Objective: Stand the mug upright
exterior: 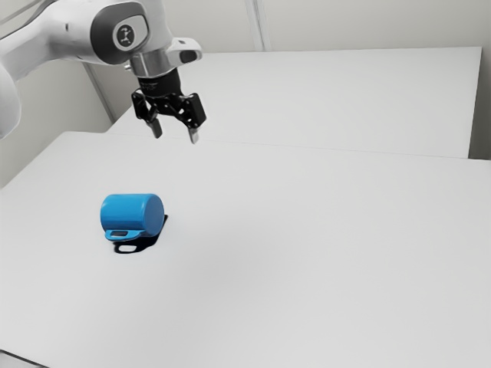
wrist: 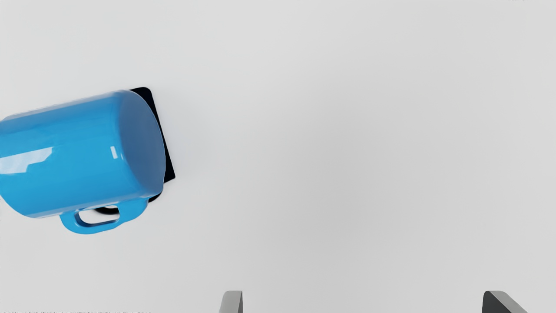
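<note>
Hanging high above the white table (exterior: 322, 261) with the black gripper (exterior: 176, 136) open, fingertips pointing down and spread well apart. Reaching in from the exterior view's upper left, on the end of the white and grey arm (exterior: 73, 34). Lying on its side on the table, the blue mug (exterior: 126, 213): not upright, and well apart from the fingers, below them and toward the exterior view's left. Turned with its round, closed base (exterior: 155, 215) toward the exterior view's right, and with its mouth hidden from sight at the opposite end. Jutting out from the body on the side near the exterior camera, low down, the looped handle (exterior: 113, 236). Cannot tell whether touching the tabletop with that loop. Cast on the table just beside the base and under the handle, a black shadow (exterior: 142, 244). Seen from the wrist, set off to one side of the two fingertips, with the base end closer to them than the mouth end, and glossy along the body, with pale reflections.
</note>
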### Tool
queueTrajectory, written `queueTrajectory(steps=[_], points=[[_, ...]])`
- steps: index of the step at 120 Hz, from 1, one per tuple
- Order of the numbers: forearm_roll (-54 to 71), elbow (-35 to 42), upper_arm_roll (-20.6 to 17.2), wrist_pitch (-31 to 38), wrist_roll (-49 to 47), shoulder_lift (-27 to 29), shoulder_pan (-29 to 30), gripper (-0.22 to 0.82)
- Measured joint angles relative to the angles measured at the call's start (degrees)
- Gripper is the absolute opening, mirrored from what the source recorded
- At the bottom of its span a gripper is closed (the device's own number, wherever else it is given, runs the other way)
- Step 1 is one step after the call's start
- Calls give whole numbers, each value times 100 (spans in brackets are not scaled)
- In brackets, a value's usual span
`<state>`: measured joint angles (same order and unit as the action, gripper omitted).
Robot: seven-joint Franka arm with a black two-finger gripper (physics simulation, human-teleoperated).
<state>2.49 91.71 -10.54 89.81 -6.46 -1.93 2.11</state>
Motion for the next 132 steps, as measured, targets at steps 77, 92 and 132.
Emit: queueTrajectory(steps=[77, 92, 132], points=[[-30, -475, 60, -266, 26, -504, 904, 60], [-31, -567, 62, -323, 105, -658, 1250, 60], [-36, -749, 51, -315, 569, -1242, 2289, 60]])
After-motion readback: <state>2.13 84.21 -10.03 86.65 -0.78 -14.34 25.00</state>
